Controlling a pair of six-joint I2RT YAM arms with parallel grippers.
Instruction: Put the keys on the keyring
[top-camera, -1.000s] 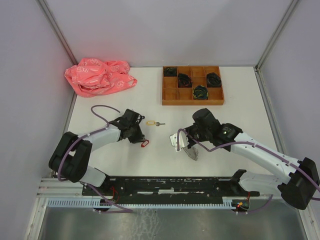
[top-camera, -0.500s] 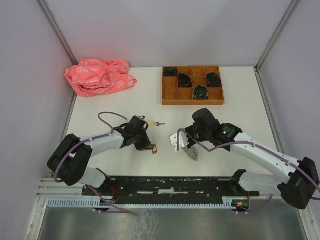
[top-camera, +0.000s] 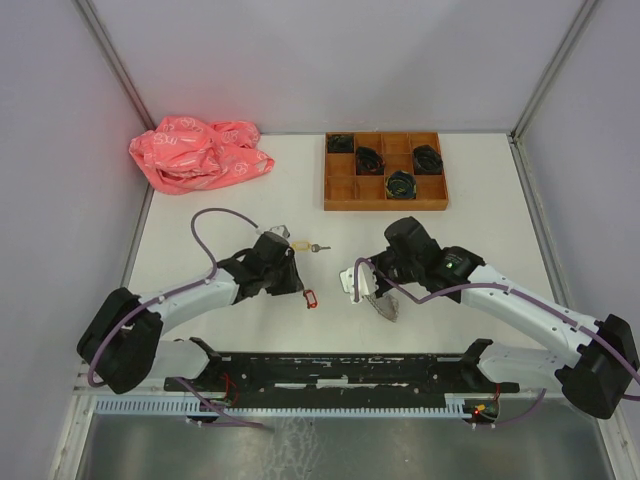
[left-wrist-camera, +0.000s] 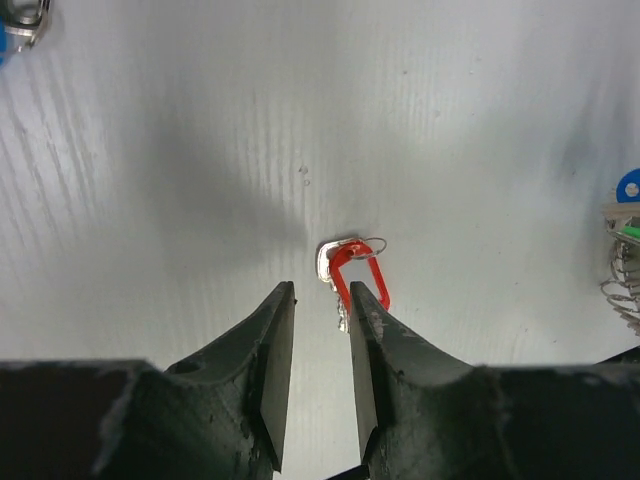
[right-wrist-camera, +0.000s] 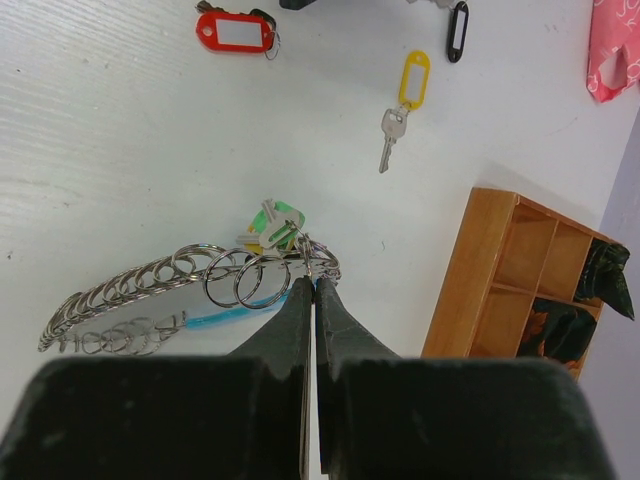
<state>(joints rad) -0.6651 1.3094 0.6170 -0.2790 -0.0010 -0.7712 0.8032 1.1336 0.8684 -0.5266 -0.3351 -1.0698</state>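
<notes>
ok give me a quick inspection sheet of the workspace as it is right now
surface: white table, no spills seen
job's things: red-tagged key lying just ahead of the left gripper; yellow-tagged key lying free; keyring pinched by the right gripper
clutter: pink bag; wooden tray holding black coiled bundles
grippers: left gripper open, right gripper shut on the keyring
cables: purple cable looping above the left arm, another along the right
surroundings: grey walls
</notes>
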